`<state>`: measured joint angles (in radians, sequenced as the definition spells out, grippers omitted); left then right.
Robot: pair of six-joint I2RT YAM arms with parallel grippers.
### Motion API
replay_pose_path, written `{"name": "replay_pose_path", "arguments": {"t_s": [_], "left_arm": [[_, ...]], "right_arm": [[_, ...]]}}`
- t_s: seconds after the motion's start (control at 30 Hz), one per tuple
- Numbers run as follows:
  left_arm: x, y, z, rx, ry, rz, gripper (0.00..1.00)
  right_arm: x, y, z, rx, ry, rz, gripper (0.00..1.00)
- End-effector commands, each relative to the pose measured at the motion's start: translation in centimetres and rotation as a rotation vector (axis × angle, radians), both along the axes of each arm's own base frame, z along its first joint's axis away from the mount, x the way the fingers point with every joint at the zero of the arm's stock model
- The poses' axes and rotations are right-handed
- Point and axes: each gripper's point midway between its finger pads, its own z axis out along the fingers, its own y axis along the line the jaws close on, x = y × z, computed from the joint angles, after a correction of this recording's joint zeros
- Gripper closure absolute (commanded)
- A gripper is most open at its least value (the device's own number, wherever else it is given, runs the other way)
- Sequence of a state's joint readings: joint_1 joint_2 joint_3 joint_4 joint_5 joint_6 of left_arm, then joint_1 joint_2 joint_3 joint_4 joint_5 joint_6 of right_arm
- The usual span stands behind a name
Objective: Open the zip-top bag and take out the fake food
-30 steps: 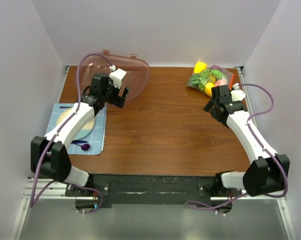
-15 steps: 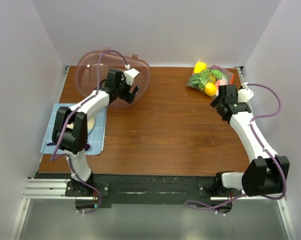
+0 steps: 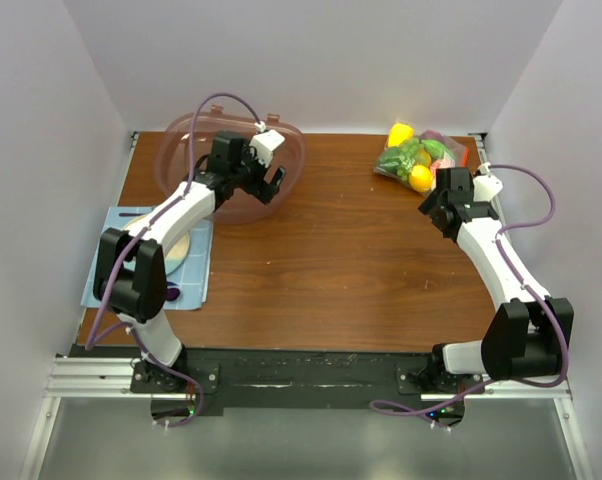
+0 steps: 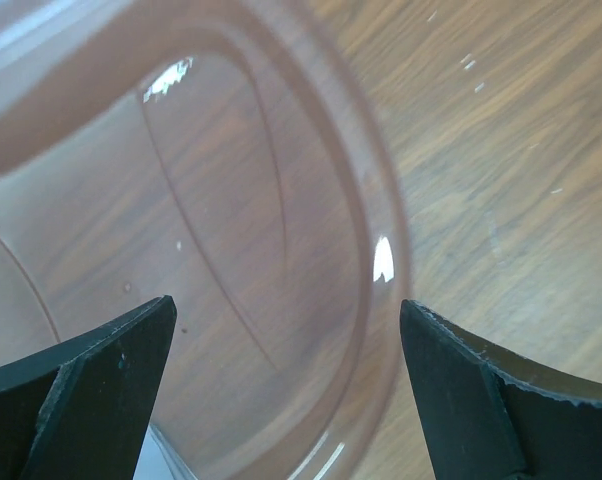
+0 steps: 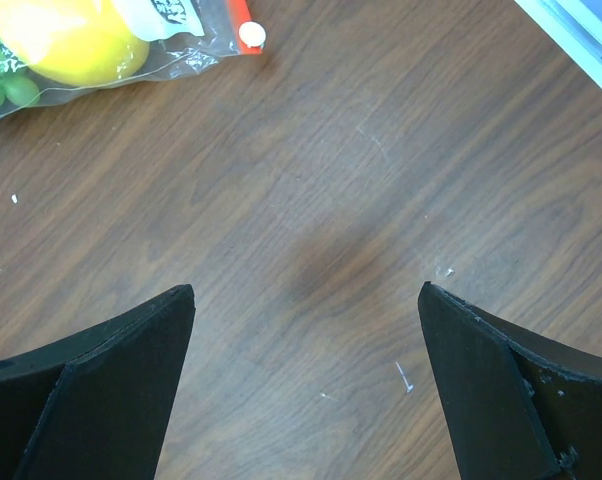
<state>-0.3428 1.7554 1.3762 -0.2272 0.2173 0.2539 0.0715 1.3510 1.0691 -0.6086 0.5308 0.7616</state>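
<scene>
Jaws wide; only right wrist shows slider (image 5: 250, 33) on zip-top bag (image 5: 181, 50).

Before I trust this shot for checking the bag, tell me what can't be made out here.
zip-top bag: cut off by the top and left edges in the right wrist view, tiny in the top view; zip open or shut unclear.
fake food: pieces overlap in the top view; count unclear.
plate: top view, mostly covered by the left arm.
purple spoon: top view, handle hidden by that arm.

Robot lab booth, plain white walls (image 3: 331, 60), wooden table (image 3: 331, 260), metal rail (image 3: 81, 378)
</scene>
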Motion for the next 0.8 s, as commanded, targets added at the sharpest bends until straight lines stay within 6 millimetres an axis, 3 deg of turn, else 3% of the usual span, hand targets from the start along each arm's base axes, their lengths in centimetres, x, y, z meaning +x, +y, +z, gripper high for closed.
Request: {"name": "replay_pose_path", "arguments": {"t_s": [0.0,0.1,0.17,0.37,0.63,0.7,0.77], "left_arm": [[-2.1,-1.0,-0.1,-0.030,0.044,-0.069,0.00],[-2.6,-0.7,-1.0,-0.010,0.059,-0.074,0.00],[-3.1,-0.9,-0.5,-0.005,0.049,-0.119,0.00],[-5.2,-1.7,-1.1,0.024,0.085,-0.257,0.00],[-2.4,-1.1,-1.9,0.085,-0.015,-0.169,0.00],[-1.9,-1.4,-3.0,0.109,-0.008,-0.177,0.00],[-1.9,-1.9,-4.5,0.130,0.023,-0.196,0.00]], "right_arm": [[0.8,-0.5,1.7,-0.029,-0.052,-0.003,0.01],[0.9,-0.7,2.3,-0.037,-0.072,-0.011,0.01],[1.1,-0.9,2.3,-0.036,-0.079,-0.017,0.01],[1.6,-1.9,1.1,-0.022,-0.071,-0.082,0.02],[3.8,-3.3,-0.9,-0.030,-0.024,-0.131,0.03],[4.3,-3.1,-1.8,-0.016,-0.006,-0.129,0.04],[4.8,-4.3,-1.7,-0.017,-0.014,-0.160,0.04]]}}
